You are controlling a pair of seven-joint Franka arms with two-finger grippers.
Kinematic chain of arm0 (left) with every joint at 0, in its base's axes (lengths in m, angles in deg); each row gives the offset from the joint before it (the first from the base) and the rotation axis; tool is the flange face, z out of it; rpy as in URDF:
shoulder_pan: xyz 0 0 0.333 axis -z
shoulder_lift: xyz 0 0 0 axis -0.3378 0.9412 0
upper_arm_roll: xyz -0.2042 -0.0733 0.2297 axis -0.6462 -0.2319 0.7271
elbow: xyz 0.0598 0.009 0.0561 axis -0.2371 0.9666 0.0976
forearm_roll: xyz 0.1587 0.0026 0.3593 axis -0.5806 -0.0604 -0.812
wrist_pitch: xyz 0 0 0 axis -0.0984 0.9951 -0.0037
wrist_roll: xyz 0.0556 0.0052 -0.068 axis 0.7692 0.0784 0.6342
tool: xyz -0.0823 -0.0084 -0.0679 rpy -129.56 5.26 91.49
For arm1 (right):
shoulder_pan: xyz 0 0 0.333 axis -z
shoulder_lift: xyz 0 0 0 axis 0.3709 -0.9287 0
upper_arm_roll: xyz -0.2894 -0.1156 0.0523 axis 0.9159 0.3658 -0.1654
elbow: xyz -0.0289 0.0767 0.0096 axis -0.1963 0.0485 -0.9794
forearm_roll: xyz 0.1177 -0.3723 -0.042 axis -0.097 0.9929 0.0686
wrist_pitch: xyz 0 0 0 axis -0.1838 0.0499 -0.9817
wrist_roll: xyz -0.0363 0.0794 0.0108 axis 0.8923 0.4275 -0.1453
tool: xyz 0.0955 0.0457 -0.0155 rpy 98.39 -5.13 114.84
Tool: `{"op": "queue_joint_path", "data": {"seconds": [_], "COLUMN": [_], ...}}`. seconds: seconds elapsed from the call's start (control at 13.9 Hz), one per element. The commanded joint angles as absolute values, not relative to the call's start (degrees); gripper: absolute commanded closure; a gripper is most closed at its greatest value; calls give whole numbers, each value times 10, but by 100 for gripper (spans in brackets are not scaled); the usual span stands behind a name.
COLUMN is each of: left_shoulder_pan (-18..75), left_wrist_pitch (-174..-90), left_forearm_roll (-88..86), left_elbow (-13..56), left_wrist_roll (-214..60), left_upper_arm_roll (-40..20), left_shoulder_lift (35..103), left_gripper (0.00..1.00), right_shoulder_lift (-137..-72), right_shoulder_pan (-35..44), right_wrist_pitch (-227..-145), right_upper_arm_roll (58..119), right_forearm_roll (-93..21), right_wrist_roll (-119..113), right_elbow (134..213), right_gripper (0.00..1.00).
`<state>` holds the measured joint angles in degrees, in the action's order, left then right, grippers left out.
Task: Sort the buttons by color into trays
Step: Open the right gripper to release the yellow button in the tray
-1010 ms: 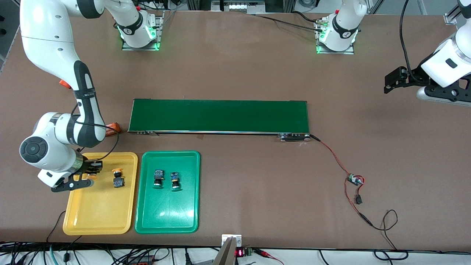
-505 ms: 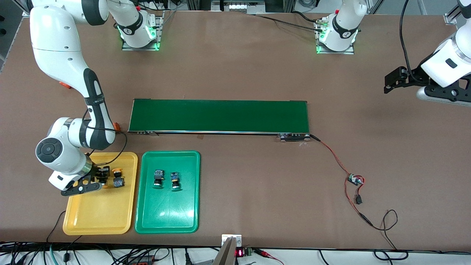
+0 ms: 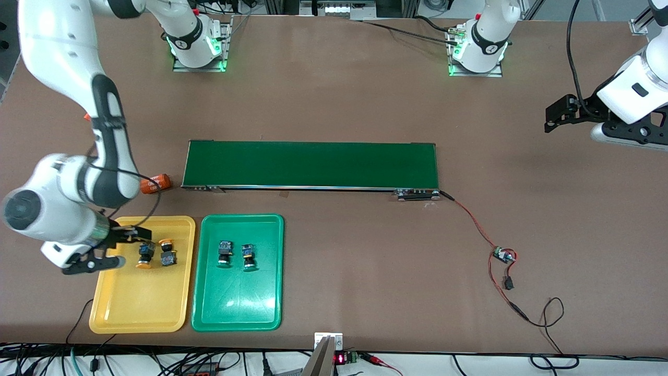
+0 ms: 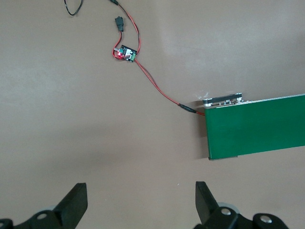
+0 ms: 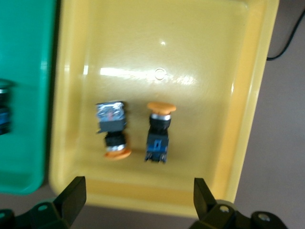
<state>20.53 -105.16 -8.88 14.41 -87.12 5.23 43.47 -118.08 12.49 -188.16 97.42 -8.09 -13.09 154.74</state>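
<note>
Hovering over yellow tray, right tool wide open, empty, yellow-capped button below

Two trays side by side near tabletop's camera-side edge, right arm's end; two buttons in each; conveyor mid-tabletop, farther from camera.

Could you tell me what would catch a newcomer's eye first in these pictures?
The yellow tray and green tray, side by side, each holding two buttons. The right gripper hangs open over the yellow tray's edge; farther from the camera lies a long green belt. The left gripper waits open at its end.
</note>
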Motion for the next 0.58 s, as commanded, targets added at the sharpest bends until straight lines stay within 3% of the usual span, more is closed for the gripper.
{"op": "queue_joint_path", "data": {"seconds": [0.0, 0.29, 0.5], "left_shoulder_pan": [208, 208, 208], "left_wrist_pitch": [-1058, -1058, -1059], "left_forearm_roll": [-88, -88, -88], "left_elbow": [152, 152, 152], "left_wrist_roll": [-871, -871, -871], "left_upper_arm_roll": [54, 54, 54], "left_shoulder_lift": [426, 426, 426], "left_gripper": [0, 0, 0], "right_shoulder_lift": [-1120, -1108, -1078], "right_shoulder_pan": [125, 119, 112], "right_wrist_pitch": [-1802, -1619, -1542], "right_upper_arm_roll": [971, 976, 975], "right_forearm_roll": [-91, -81, -59], "right_wrist_roll": [-122, -57, -9], "right_elbow": [1552, 1471, 1444], "right_gripper": [0, 0, 0]}}
